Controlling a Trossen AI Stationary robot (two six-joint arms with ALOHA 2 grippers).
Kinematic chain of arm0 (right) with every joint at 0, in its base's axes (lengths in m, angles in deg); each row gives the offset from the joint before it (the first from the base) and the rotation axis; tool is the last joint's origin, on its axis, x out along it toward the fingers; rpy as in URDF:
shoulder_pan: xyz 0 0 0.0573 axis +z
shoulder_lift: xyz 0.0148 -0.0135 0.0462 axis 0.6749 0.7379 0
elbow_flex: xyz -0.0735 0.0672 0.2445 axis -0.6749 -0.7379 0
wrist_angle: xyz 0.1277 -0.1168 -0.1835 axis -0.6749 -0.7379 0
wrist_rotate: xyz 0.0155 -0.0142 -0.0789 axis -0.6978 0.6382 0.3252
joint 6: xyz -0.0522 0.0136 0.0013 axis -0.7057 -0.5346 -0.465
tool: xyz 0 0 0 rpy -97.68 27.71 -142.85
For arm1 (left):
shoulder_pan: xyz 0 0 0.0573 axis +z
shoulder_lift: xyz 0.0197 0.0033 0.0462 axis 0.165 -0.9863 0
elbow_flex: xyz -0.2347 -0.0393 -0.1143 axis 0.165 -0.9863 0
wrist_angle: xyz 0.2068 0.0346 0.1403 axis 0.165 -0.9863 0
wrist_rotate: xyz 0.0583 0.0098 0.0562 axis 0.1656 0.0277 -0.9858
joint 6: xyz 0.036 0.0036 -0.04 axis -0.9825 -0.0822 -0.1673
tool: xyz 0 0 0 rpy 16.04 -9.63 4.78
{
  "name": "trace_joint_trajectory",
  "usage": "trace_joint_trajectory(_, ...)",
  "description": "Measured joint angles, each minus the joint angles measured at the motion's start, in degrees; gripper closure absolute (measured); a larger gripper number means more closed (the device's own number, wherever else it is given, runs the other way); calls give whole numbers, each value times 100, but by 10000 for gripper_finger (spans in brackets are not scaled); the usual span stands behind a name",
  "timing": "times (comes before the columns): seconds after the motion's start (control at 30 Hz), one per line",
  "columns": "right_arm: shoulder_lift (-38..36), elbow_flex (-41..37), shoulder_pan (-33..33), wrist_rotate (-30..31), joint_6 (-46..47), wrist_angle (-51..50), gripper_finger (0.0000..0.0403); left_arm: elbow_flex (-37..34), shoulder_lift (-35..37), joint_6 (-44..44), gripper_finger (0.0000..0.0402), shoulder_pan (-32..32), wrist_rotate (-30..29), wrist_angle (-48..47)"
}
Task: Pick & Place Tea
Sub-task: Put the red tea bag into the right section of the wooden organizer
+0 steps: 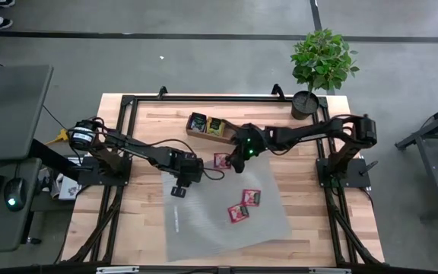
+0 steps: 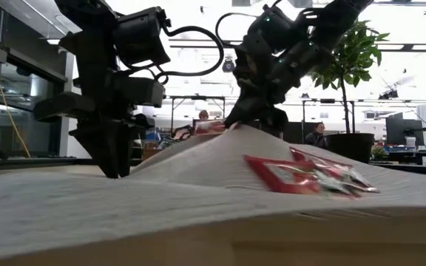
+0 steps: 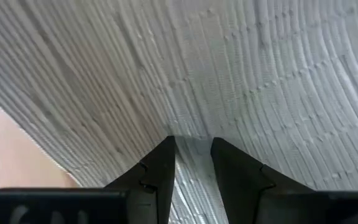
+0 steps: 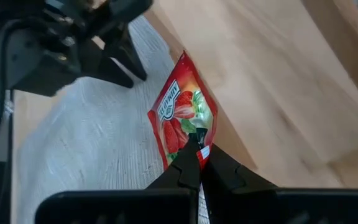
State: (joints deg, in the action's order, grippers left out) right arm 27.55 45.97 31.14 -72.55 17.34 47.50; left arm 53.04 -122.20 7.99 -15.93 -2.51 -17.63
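Here, a red sachet point(image 4: 182, 121) with a strawberry print is held up in the air over the far edge of the grey mat point(image 1: 219, 221), where mat meets bare desk point(image 1: 322, 221), and the right gripper point(image 4: 199, 155) has its jaws clenched on the sachet's near corner. In the high view this same sachet point(image 1: 221, 160) appears just in front of the wooden tray point(image 1: 201, 134), which holds one dark sachet and one yellow one. Two more red sachets point(image 1: 243, 205) lie side by side farther down the mat, well apart from both arms.

The left gripper point(image 3: 191, 155) presses down on the mat near its left edge, jaws slightly parted with a fold of the fabric between them. In the low view the mat bulges up into a ridge between the two grippers. A potted plant point(image 1: 322, 65) stands at the desk's far right corner.
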Motion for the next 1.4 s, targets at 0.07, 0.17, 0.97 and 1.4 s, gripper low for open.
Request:
trace_joint_trajectory(0.07,-38,-2,-19,48,-41,-145,402,0,-2,4,293,0,11,13)
trace_joint_trajectory(0.17,-69,-4,-20,74,-55,-235,402,0,-4,4,293,0,21,7)
trace_joint_trajectory(0.97,-105,-17,-48,-75,-57,-109,396,-7,-2,28,293,-13,196,-80)
trace_joint_trajectory(1.4,-341,15,-129,-83,-327,-460,402,-7,-2,0,293,-39,225,-70)
